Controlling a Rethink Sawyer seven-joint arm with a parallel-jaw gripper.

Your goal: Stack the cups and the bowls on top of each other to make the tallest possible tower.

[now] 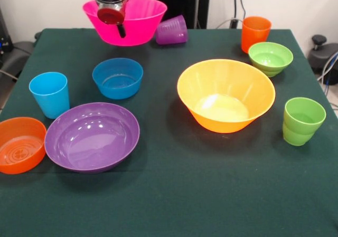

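At eleven o'clock our claw (117, 23) grips the pink bowl (138, 21) by its rim, lifted off the surface (174, 195), probably to seat it on a base bowl.

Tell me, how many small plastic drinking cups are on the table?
4. Sky blue plastic cup at the left; purple translucent cup tipped over at the back beside the pink bowl; orange cup back right; lime green stepped cup at the right edge.
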